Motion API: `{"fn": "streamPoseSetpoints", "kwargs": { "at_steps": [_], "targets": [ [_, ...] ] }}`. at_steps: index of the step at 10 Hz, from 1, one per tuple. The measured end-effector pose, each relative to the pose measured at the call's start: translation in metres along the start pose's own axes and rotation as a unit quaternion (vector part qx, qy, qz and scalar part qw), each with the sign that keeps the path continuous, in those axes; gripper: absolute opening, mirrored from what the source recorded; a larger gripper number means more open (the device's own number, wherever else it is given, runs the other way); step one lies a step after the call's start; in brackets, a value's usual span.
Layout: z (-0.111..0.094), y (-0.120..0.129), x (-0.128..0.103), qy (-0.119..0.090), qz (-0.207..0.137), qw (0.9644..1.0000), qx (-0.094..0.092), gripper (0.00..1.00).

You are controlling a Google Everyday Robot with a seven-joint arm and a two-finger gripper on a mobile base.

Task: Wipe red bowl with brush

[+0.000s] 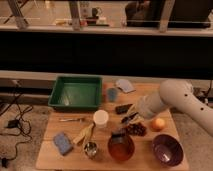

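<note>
The red bowl [121, 149] stands at the table's front, left of the purple bowl. A small dark brush [119, 134] shows at the bowl's far rim, partly over it. My gripper [130, 119] hangs just behind and above the bowl, to the right of the brush, at the end of the white arm [167, 100] reaching in from the right. Whether it touches the brush does not show.
Around the red bowl are a purple bowl [167, 149], an orange [158, 124], a dark red cluster [136, 129], a black block [123, 108], a white cup [101, 118] and a metal cup [90, 148]. Further off are a blue sponge [62, 143] and a green tray [76, 92].
</note>
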State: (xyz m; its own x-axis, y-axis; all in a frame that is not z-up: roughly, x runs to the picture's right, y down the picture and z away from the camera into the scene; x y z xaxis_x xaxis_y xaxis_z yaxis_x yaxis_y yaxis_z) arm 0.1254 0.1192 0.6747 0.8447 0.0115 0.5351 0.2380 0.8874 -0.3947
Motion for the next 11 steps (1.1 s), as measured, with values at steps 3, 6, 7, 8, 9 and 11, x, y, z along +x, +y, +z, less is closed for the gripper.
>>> {"fn": "streamPoseSetpoints", "kwargs": {
  "at_steps": [3, 6, 7, 8, 9, 11],
  "targets": [
    [-0.018, -0.041, 0.003, 0.012, 0.000, 0.9998, 0.016, 0.10],
    [-0.023, -0.053, 0.013, 0.017, 0.009, 0.9997, 0.017, 0.10],
    [-0.023, -0.053, 0.013, 0.017, 0.009, 0.9997, 0.017, 0.10],
    [-0.022, -0.054, 0.012, 0.017, 0.008, 0.9997, 0.017, 0.10],
    [-0.022, -0.054, 0.012, 0.017, 0.008, 0.9997, 0.017, 0.10],
    [-0.023, -0.055, 0.014, 0.019, 0.010, 0.9996, 0.020, 0.10]
  ]
}}
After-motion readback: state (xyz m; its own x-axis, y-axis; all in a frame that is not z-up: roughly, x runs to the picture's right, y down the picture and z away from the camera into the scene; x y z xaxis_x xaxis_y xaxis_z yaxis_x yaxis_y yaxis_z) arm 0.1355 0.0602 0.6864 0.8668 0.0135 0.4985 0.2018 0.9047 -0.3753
